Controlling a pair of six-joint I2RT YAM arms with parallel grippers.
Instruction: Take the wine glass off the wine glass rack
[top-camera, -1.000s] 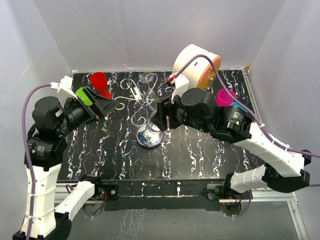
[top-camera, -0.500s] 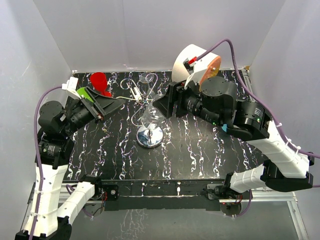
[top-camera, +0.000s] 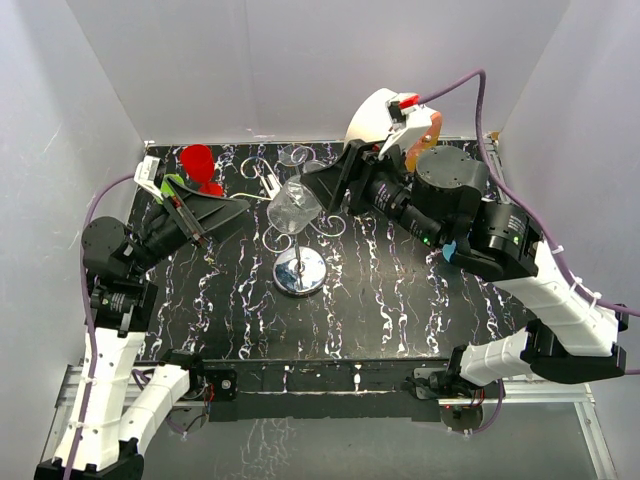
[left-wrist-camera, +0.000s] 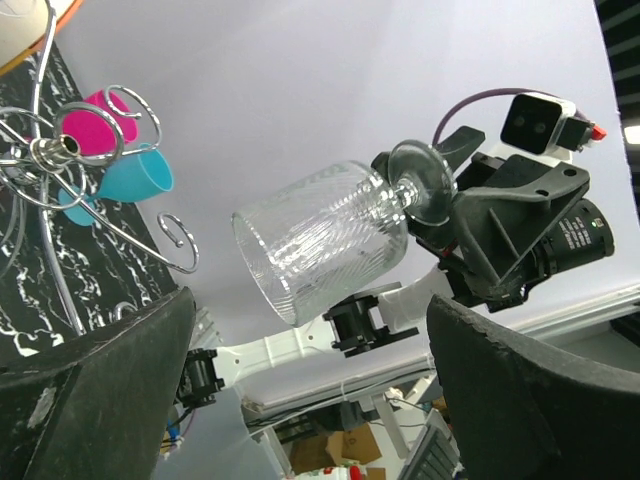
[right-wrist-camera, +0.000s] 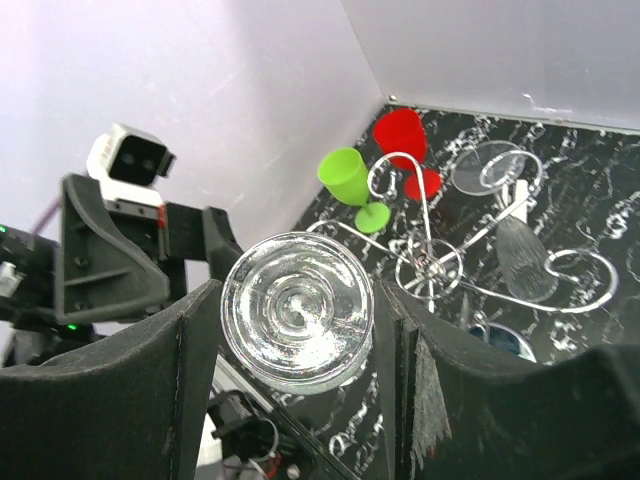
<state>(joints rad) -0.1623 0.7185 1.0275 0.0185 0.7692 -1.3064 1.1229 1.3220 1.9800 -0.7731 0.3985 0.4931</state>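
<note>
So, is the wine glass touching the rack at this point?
Apart. The left wrist view shows bare white wall between the wine glass and the nearest scroll arm of the rack; the glass hangs clear in the air.

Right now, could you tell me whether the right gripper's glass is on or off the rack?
Off: the wine glass lies sideways in the right gripper, apart from the rack.

Both arms had white lower links w/ black motor housings: L arm (top-camera: 100, 385), R arm (top-camera: 562, 305). Purple cable (top-camera: 482, 110) ran along each. White cam box (top-camera: 408, 120) w/ red tab sat on R wrist. L pincer (left-wrist-camera: 308, 296) fingers were matte black.
</note>
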